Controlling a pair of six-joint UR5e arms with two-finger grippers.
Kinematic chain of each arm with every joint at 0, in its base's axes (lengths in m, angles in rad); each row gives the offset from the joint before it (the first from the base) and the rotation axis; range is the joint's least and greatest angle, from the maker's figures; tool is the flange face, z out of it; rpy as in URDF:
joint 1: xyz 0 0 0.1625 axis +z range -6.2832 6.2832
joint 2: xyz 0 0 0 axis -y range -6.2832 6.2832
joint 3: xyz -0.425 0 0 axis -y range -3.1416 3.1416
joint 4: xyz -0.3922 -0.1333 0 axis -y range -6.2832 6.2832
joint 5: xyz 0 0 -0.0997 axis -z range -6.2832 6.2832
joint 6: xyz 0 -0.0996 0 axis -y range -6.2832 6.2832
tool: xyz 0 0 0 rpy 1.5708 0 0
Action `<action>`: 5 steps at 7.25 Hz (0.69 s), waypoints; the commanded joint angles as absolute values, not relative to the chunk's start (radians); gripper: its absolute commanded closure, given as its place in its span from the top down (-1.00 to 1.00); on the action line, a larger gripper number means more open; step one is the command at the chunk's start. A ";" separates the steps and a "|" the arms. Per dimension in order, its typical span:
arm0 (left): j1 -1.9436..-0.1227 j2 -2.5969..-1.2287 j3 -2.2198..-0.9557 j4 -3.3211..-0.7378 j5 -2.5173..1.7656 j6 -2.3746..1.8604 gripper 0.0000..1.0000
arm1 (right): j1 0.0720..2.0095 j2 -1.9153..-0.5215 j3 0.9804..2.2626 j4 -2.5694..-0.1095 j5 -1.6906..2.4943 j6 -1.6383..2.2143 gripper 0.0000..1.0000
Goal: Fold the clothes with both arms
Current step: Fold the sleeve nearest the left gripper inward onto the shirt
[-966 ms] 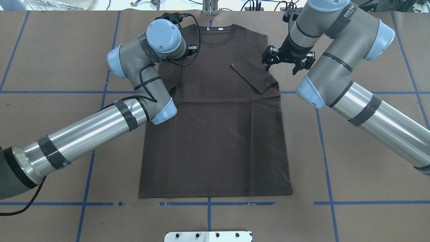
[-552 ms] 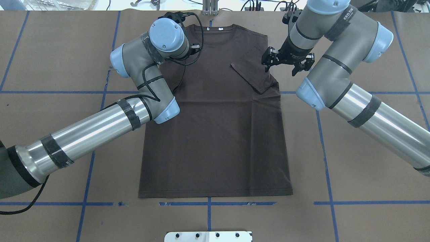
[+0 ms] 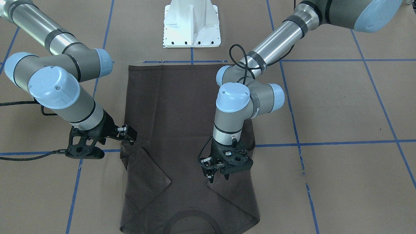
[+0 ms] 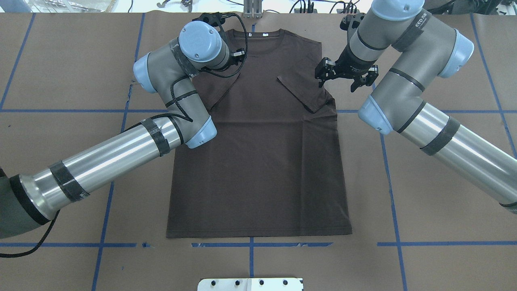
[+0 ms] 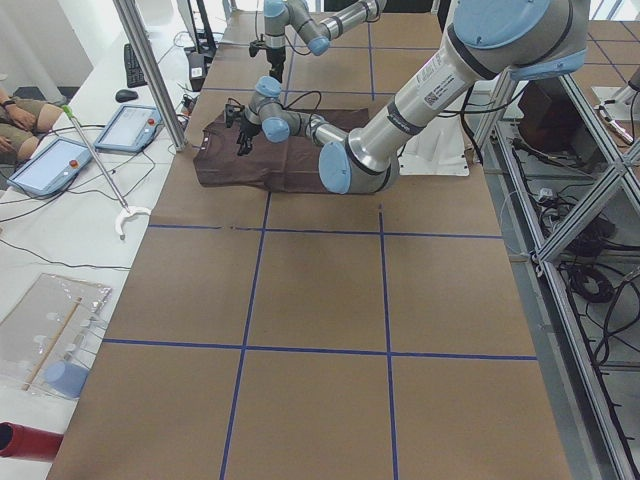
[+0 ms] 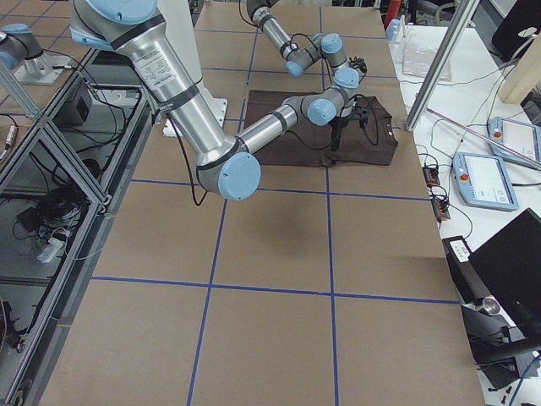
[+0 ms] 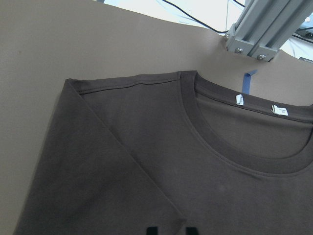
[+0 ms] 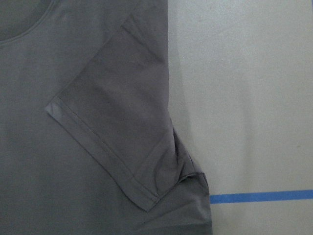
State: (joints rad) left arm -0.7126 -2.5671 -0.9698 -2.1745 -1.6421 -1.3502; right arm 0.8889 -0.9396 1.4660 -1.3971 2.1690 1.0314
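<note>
The dark brown T-shirt (image 4: 262, 161) lies flat on the brown paper, collar (image 7: 230, 142) at the far edge. Both sleeves are folded inward onto the chest: the right sleeve (image 4: 301, 91) (image 8: 122, 112) and the left sleeve (image 3: 230, 191). In the front-facing view my left gripper (image 3: 217, 177) hovers just above the inner edge of the left sleeve, fingers pointing down, open, with nothing between them. My right gripper (image 4: 338, 85) hangs wide open over the shirt's right edge beside the folded sleeve, holding nothing.
The white pedestal (image 3: 191, 26) stands at the near edge by the shirt's hem. An aluminium post (image 7: 259, 29) and cables sit just beyond the collar. Blue tape lines (image 4: 250, 244) cross the paper. Tablets (image 5: 140, 125) lie on a side table.
My left wrist barely moved. The right gripper stayed in place, still open.
</note>
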 commanded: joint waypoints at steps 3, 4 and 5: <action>-0.715 -2.329 -1.434 -1.949 -1.773 -1.332 1.00 | 0.749 -1.150 1.719 -1.358 2.029 1.200 1.00; -0.713 -2.266 -1.600 -1.843 -1.773 -1.277 1.00 | 0.670 -1.246 1.820 -1.356 1.991 1.272 1.00; -0.713 -2.217 -1.723 -1.769 -1.773 -1.260 1.00 | 0.581 -1.337 1.924 -1.356 1.936 1.340 1.00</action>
State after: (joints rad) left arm -0.7137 -2.2933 -1.5387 -1.8803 -1.7693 -1.2928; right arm 0.6913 -1.2175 1.7888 -1.3578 2.0058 1.2501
